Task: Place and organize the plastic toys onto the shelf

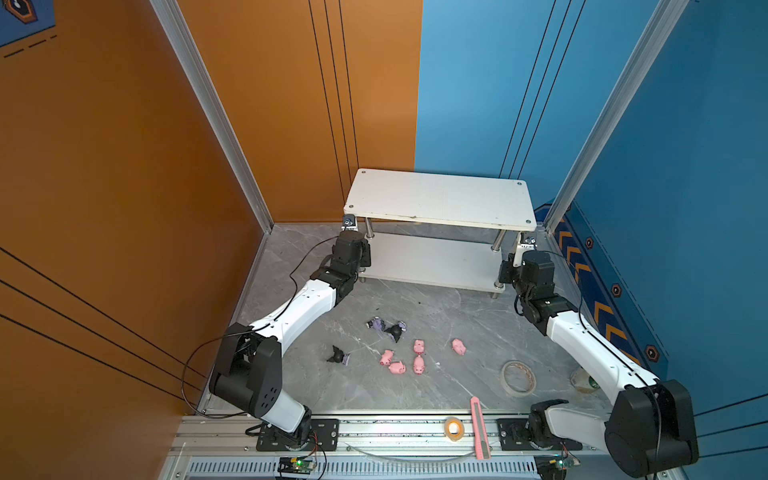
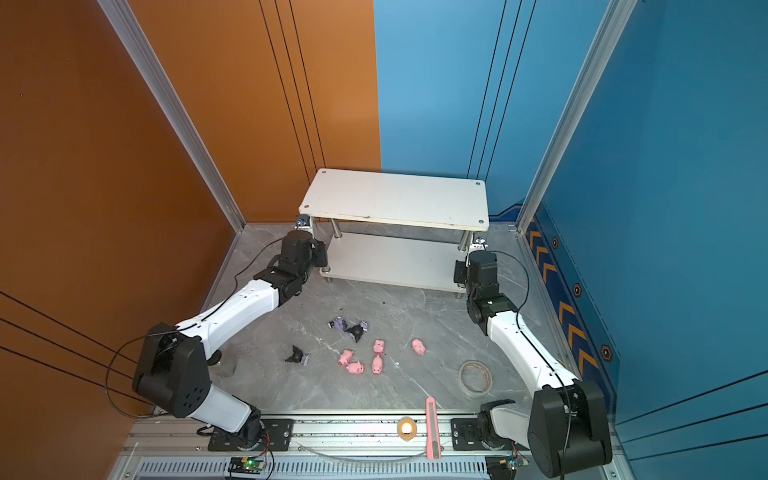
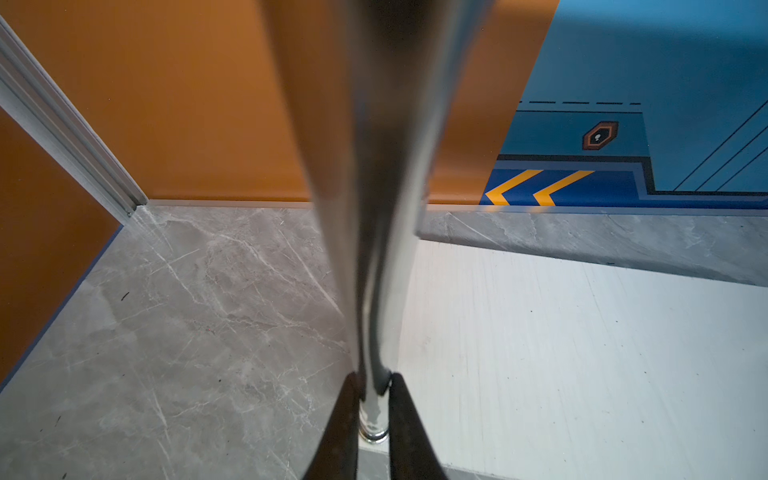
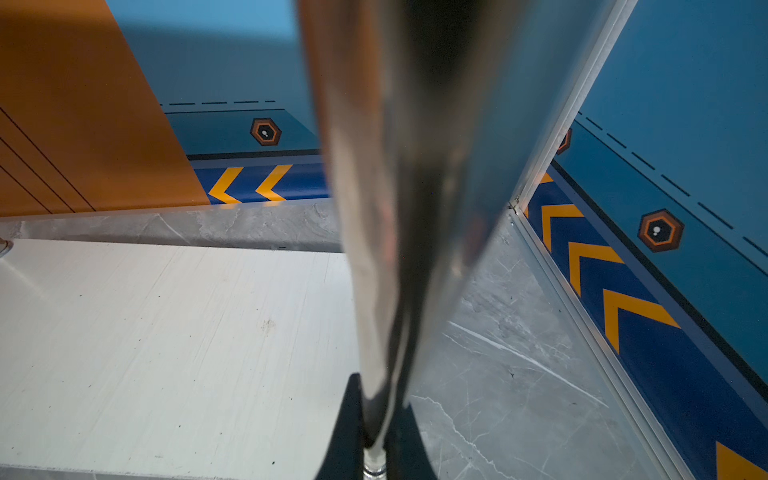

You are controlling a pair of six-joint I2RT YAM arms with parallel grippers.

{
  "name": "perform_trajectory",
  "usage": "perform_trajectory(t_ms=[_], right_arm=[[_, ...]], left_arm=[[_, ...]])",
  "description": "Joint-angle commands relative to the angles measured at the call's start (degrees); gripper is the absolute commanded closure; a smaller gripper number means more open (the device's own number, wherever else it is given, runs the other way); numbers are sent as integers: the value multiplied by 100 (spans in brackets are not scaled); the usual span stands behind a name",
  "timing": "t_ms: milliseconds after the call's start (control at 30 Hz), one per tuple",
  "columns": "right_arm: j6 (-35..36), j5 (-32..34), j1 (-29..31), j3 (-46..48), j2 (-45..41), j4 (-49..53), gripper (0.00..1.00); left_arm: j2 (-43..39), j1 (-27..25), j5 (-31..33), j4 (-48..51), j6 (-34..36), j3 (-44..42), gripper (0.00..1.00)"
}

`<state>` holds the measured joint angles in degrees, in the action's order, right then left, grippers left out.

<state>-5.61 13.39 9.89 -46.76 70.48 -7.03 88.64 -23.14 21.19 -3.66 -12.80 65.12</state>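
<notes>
No legible text; yellow chevrons (image 4: 636,303), hexagon emblems (image 4: 660,230) on blue wall (image 4: 685,62).

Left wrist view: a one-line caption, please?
Left gripper shut on a chrome shelf leg at a corner of the white lower board, above grey marble tabletop.

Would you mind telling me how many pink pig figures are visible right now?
5. All lie on the grey tabletop before the shelf: four clustered, rear pig, left pig, front-left pig, front-right pig; the lone pig sits to their right. None appears hidden.
</notes>
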Motion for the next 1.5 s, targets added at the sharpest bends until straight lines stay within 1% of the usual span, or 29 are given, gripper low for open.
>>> perform_trajectory(t_ms=[0,67,367,433,567,600,633,667,700,733,767,833,967,1000,1067,1133,1167,1200,1267,1300,1367,1433,1467], right_arm=[[-188,8,-220,-491,159,-248,100],[-214,-208,-340,-684,389,-100,100],[-245,-622,-558,-1345,1248,-144,100],[-279,-705,-559,-1455,1339,-97,100],[-375,-727,-523,-1276,1241,-228,99],[-406,-708,-514,-1212,1175,-229,96],[-440,-685,-514,-1127,1101,-228,86],[-468,-648,-515,-1059,1032,-220,73],[-505,-594,-514,-978,936,-212,56],[-528,-547,-514,-902,836,-184,46],[-545,-492,-514,-849,741,-120,41],[-614,-396,-523,-765,498,127,37],[-812,-380,-489,-382,-138,462,36],[-845,-370,-463,-247,-353,542,36],[-912,-266,-370,-13,-783,738,35],[-990,-111,-196,222,-1252,991,35],[-986,-29,-74,335,-1434,1094,34],[-945,119,107,429,-1612,1234,34],[-869,432,565,554,-1862,1510,39],[-840,483,877,621,-1919,1610,44],[-887,412,1473,723,-1821,1654,52],[-913,303,2218,796,-1466,1542,63],[-896,267,2518,799,-1291,1485,66]], left_arm=[[57,26,-272,-159,-166,185,85],[25,44,-262,-170,-162,161,85],[-14,90,-236,-183,-232,115,82],[1,100,-211,-182,-223,132,81],[74,139,-197,-156,-227,215,80],[99,143,-212,-132,-244,245,79],[97,152,-246,-103,-273,256,77],[76,146,-297,-85,-292,262,76],[44,137,-345,-82,-319,242,76],[-25,119,-369,-89,-348,202,76],[-89,93,-376,-91,-356,158,75],[-310,17,-322,-78,-356,8,71],[-929,-132,-111,8,-410,-504,63],[-1136,-161,-49,38,-445,-715,59],[-1536,-198,47,123,-538,-1070,45],[-1953,-230,118,286,-652,-1376,38],[-2123,-240,144,369,-705,-1506,37],[-2310,-256,155,486,-772,-1635,38],[-2617,-329,157,700,-877,-1889,44],[-2747,-382,188,814,-920,-2012,46],[-2984,-493,294,1023,-998,-2242,48],[-3208,-573,401,1230,-1163,-2503,49],[-3309,-588,408,1297,-1244,-2610,50]])
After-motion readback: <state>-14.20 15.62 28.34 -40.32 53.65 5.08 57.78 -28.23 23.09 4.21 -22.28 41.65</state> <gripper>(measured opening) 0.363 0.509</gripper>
